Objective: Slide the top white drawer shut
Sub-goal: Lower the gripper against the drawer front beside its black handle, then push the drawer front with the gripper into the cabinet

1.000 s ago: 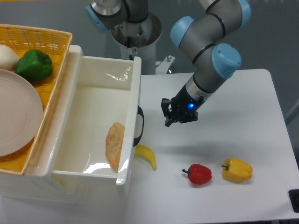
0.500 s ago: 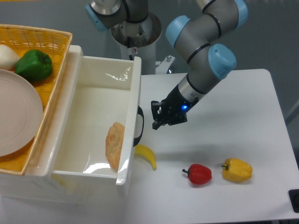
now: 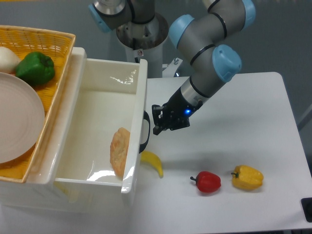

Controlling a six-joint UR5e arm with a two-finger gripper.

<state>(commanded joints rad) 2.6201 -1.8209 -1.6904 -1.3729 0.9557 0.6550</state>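
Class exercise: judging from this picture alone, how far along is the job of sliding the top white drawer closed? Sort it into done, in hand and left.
Done: nothing on the drawer itself; the top white drawer stands pulled fully out, a bread-like item inside. In hand: the gripper sits right beside the black handle on the drawer front; contact cannot be told. Left: the entire push inward.

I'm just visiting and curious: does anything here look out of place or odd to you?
Only small things. A yellow banana lies on the table right under the front edge of the open top white drawer, and a piece of bread leans on edge against the drawer's inside front wall. Nothing looks spilled or broken.
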